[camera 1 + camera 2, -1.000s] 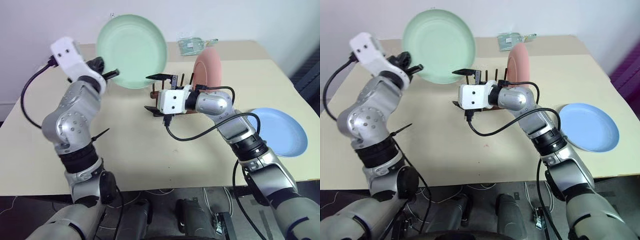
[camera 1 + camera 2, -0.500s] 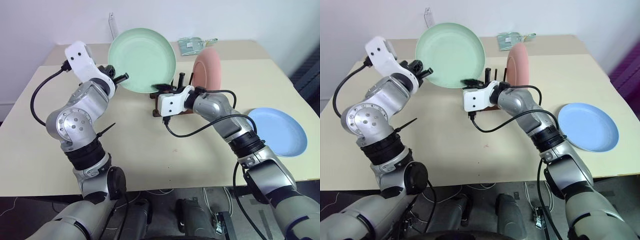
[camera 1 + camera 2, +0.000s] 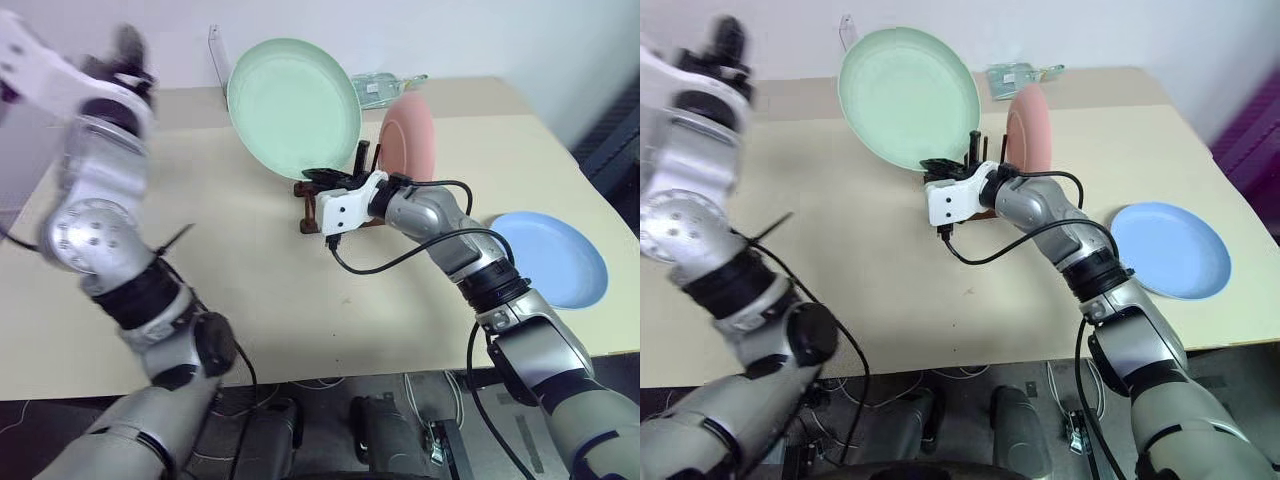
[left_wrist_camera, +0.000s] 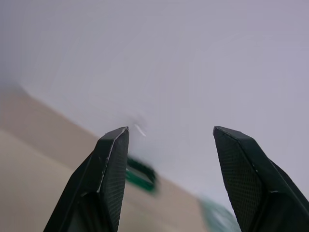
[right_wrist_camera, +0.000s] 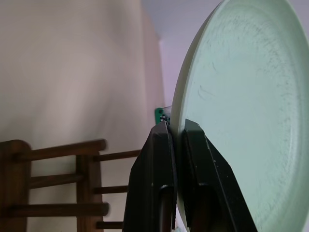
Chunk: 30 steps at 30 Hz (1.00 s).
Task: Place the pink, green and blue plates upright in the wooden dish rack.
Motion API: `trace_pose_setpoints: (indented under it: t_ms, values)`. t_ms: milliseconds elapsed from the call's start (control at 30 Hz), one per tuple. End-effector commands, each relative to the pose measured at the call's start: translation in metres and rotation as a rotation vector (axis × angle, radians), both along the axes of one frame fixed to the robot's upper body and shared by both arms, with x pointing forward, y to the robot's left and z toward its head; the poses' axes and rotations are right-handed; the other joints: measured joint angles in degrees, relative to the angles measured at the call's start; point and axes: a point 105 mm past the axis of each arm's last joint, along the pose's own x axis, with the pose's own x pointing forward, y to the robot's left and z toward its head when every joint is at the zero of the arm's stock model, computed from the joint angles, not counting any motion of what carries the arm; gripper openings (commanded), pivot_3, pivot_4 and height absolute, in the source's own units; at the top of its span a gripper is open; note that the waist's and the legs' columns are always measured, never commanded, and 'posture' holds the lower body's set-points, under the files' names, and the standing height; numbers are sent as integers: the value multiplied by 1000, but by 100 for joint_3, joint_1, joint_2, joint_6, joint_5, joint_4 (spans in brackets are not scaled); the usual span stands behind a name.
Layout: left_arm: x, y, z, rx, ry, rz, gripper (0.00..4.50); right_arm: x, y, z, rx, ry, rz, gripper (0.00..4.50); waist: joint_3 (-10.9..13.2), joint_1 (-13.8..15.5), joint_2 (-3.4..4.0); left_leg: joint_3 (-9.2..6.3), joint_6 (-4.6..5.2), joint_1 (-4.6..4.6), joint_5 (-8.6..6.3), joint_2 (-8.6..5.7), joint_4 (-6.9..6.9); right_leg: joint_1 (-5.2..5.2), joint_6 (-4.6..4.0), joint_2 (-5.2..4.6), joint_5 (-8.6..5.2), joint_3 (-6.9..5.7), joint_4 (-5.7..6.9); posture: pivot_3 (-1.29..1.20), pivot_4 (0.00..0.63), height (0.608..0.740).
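Right fingers pinch the green plate beside the pink plate; left fingers spread, empty.

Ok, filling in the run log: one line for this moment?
right gripper: shut on green plate rim | left gripper: open, empty | pink plate: upright in rack | blue plate: flat on table

You have three plates: one green plate, one pink plate and one blue plate. There is one wooden dish rack on one bench. Two tools are up: the left tool and the right tool. At the bench's far edge lies what looks like one small green holder, though it is too small to be sure.
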Motion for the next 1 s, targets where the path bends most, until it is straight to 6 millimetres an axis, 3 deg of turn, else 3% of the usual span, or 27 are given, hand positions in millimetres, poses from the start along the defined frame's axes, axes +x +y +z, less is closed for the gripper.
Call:
trace_pose_setpoints:
  t_ms: [33, 133, 200, 300, 400, 467, 667, 1000]
  values:
    - [4, 29, -32, 282, 168, 118, 2976, -26, 1, 61, 362, 164, 184, 0, 0, -37, 7, 3, 1, 3, 1, 0, -7, -1, -1, 0, 0, 6, 1, 0, 150, 740]
    - [9, 25, -59, 414, 257, 50, 2976, -36, -3, 74, 495, 331, 269, 0, 0, 10, 4, 0, 5, 9, -1, 1, -21, -3, -3, 2, 1, 9, 3, 0, 150, 740]
    - [10, -9, -100, 509, 316, -180, 2976, -42, -16, 98, 725, 566, 356, 0, -2, 38, 0, -16, 30, 4, -16, 1, -14, 4, -4, 0, 2, -4, -2, 0, 150, 740]
    - [-1, -52, -142, 635, 364, -423, 2976, -49, -30, 117, 922, 803, 446, 0, 0, 94, 2, -15, 40, 3, -22, -8, -12, 6, -7, -16, 2, -1, -3, 0, 150, 740]
    - [-26, -106, -174, 774, 321, -708, 2976, -37, -45, 115, 1003, 919, 372, 0, 1, 98, 6, -12, 39, 2, -22, 0, -22, -4, -27, -22, -1, 4, -5, 0, 150, 740]
    - [-42, -132, -187, 805, 297, -867, 2976, -33, -50, 111, 1031, 976, 339, 0, 0, 99, 13, -9, 38, 2, -22, 4, -31, -9, -36, -21, -3, 5, -7, 0, 150, 740]
    - [-59, -163, -193, 795, 244, -1048, 2976, -15, -63, 105, 1161, 1139, 262, 0, 4, 22, 31, -1, 37, 2, -18, 7, -50, -21, -41, -23, -6, 11, -6, 0, 150, 740]
    - [-58, -164, -187, 779, 223, -1040, 2976, 9, -67, 75, 1224, 1320, 95, 0, 1, 8, 33, 1, 38, 2, -17, 7, -50, -18, -26, -22, 2, 6, -7, 0, 150, 740]
